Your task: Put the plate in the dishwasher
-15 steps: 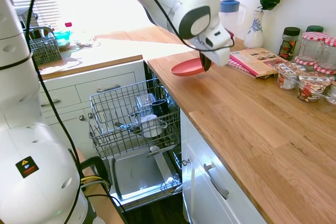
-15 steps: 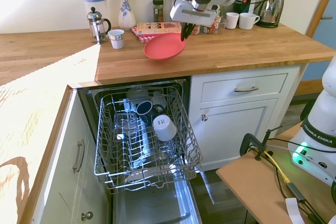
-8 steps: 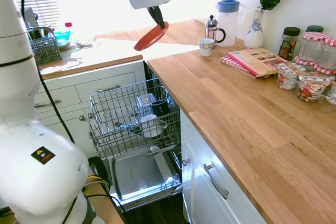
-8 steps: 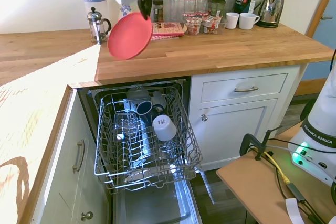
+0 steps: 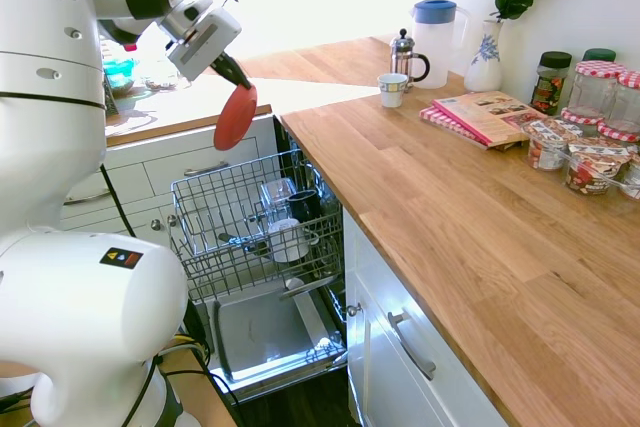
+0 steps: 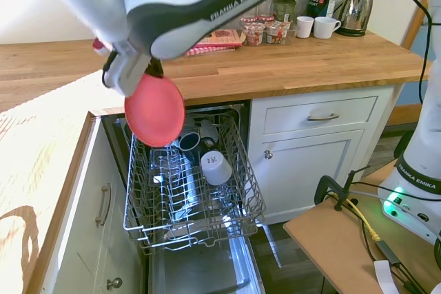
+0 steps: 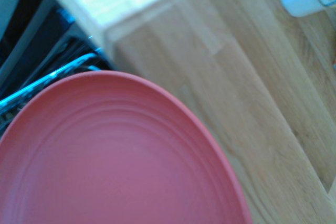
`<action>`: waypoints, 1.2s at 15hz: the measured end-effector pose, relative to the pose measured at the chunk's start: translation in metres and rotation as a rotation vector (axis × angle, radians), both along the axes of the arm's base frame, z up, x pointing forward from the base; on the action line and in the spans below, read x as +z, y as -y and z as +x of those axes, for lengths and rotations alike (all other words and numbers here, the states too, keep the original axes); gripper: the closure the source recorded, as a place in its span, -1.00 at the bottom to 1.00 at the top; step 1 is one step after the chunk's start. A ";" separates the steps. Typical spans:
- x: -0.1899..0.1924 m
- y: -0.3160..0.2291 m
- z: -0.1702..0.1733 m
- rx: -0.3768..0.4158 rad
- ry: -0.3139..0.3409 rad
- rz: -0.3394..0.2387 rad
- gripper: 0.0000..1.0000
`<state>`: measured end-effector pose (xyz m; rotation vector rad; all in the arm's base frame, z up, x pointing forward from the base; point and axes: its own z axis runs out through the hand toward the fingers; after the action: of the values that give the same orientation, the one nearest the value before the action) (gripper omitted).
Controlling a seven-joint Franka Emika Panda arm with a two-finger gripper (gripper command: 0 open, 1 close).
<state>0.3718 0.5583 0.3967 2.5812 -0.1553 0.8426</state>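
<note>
The coral-red plate (image 5: 235,117) (image 6: 154,111) (image 7: 110,156) hangs tilted almost on edge, held at its upper rim by my gripper (image 5: 233,74) (image 6: 147,68), which is shut on it. It is in the air above the back of the dishwasher's pulled-out wire rack (image 5: 215,237) (image 6: 227,228), near the counter corner. The dishwasher (image 5: 262,332) (image 6: 200,266) stands open, with cups and glasses in the rack and the steel inner door folded down below. In the wrist view the plate fills the lower part, with the rack's edge (image 7: 63,72) and wooden counter behind it.
On the wooden counter (image 5: 480,237) (image 6: 289,67) stand a French press (image 5: 403,55), a small cup (image 5: 392,89), a blue-lidded jug (image 5: 438,29), a vase, a pinkish-red book (image 5: 485,115), jars and a kettle (image 6: 356,10). A grey cutlery basket stands at the far left.
My arm has swung the plate off the counter, past the corner and towards the open rack. The plate has turned from nearly flat to almost on edge.
</note>
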 end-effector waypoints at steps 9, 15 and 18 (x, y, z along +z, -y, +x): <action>-0.145 -0.024 -0.078 0.321 0.002 -0.360 1.00; -0.198 -0.039 -0.098 0.338 -0.068 -0.393 1.00; -0.220 -0.051 -0.110 0.326 -0.108 -0.408 1.00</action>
<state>0.2622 0.6093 0.1769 2.2818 0.4359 0.7469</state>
